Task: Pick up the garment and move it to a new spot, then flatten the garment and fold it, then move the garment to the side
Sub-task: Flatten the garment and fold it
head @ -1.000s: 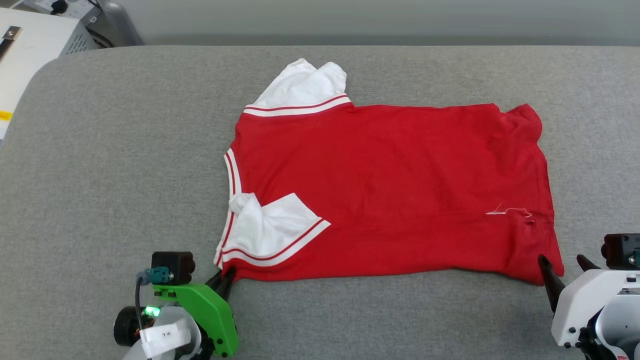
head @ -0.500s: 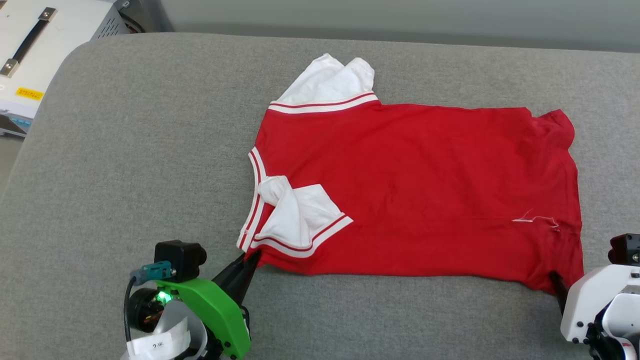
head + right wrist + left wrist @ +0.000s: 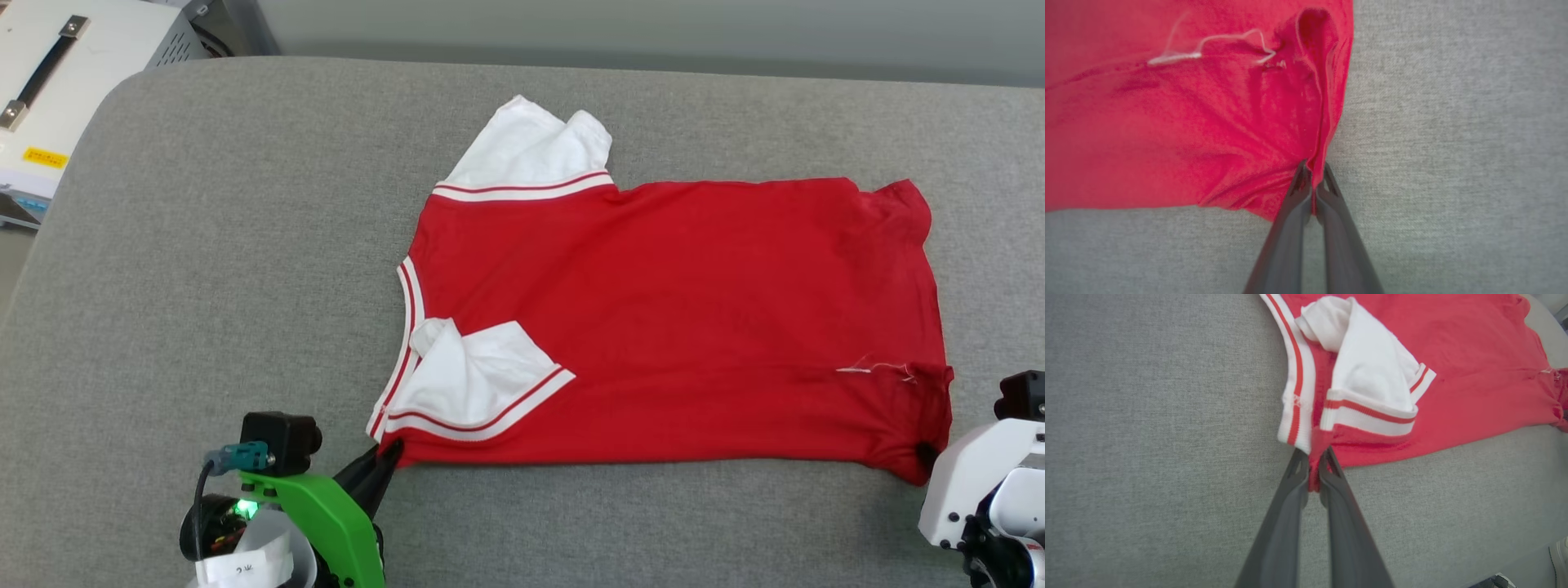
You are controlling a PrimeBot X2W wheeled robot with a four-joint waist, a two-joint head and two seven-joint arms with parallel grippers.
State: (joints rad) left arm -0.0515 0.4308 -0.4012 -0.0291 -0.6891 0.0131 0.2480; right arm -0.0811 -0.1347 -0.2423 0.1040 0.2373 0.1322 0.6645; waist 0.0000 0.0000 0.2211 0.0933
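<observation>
**Both claws pinch the near edge of the garment (image 3: 669, 327), which lies spread out but not yet folded.**

You have the red shirt lying centre-right in the head view on the grey padded surface (image 3: 204, 286). Its long axis runs left to right across the frame, with the striped collar (image 3: 406, 327) pointing left and the hem (image 3: 935, 269) pointing right. Your left claw (image 3: 390, 451) is closed on the shoulder corner at lower left. Your right claw (image 3: 925, 454) is closed on the hem corner at lower right (a tuck of red cloth shows between its fingers in the wrist view). The body looks mostly flat, so flattening seems nearly done. The near sleeve (image 3: 473, 380) lies flopped over the red and the far sleeve (image 3: 531, 147) is rumpled. The fold itself and the move to the side are left for you to do.
</observation>
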